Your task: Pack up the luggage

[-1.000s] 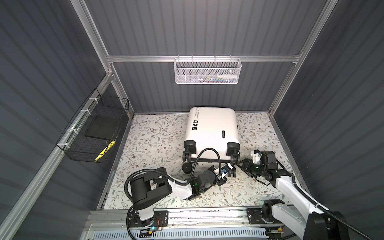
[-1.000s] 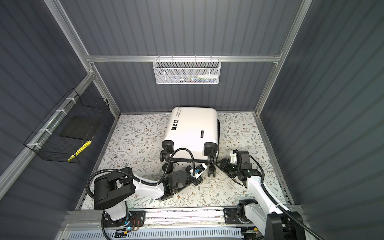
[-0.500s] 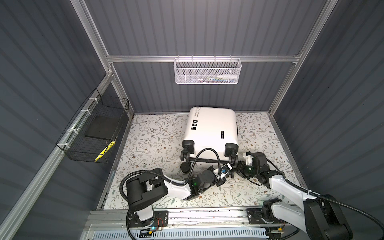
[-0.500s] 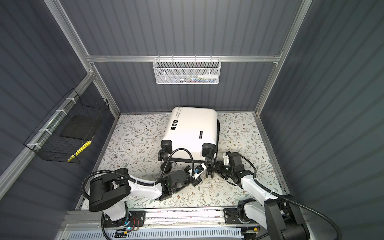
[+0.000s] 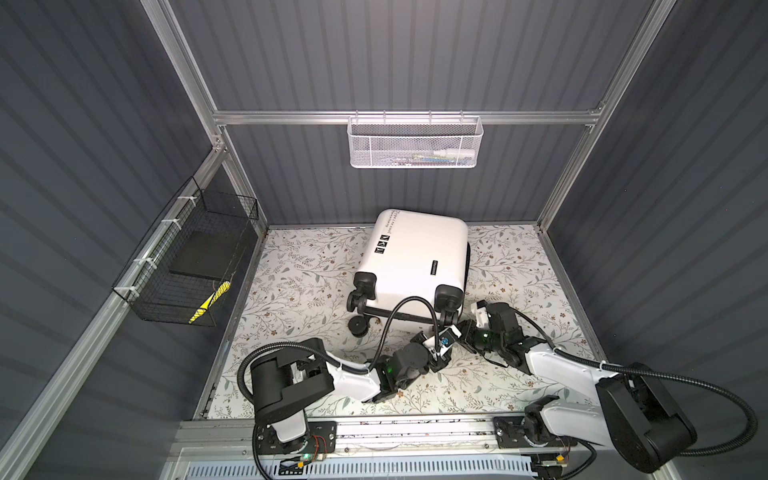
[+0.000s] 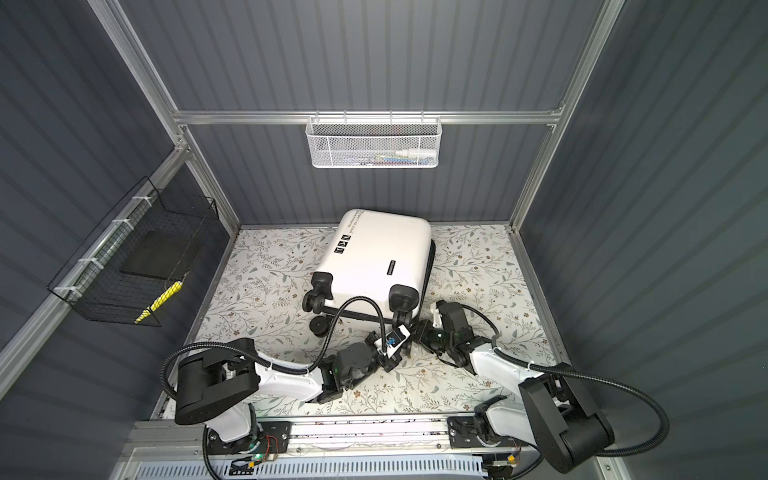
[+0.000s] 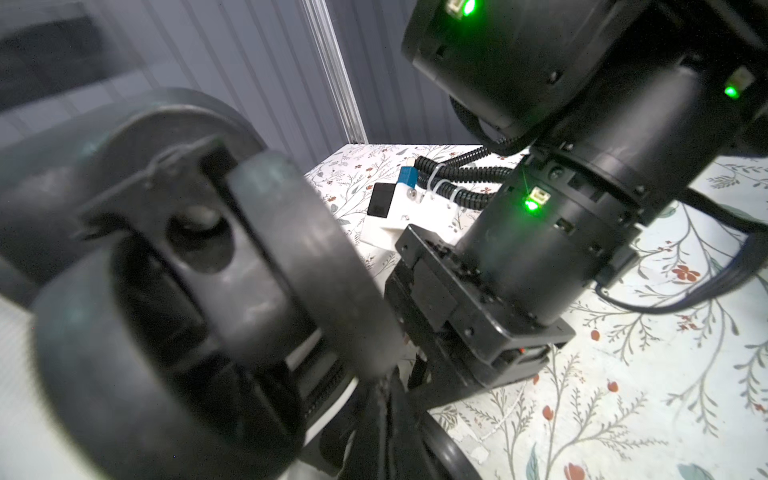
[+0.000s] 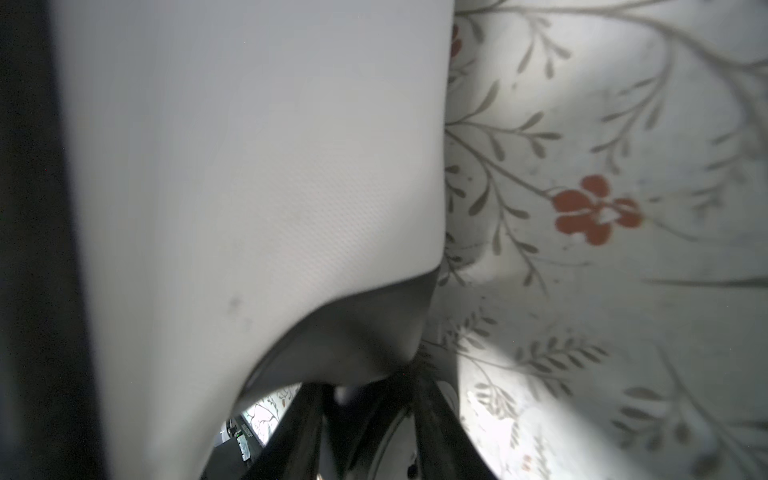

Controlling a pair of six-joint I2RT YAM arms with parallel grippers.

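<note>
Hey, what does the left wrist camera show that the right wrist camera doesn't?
Only the left wrist view shows the right arm with green lights, and the grey wall. Only the right wrist view gives a clear look at the white shell of the luggage. Both share the floral mat and black wheel parts.

- You have one carrying surface: a pale floral-print floor (image 5: 299,266) that fills the cell in both top views.
- The white luggage (image 5: 415,257) lies closed on its broad side on that floor, near the back wall (image 5: 374,199). It sits slightly askew, with its wheels facing the near edge.
- A black wheel (image 5: 358,326) at its near corner looks to touch the print.
- In the right wrist view you see the white shell just beside bare print.
</note>
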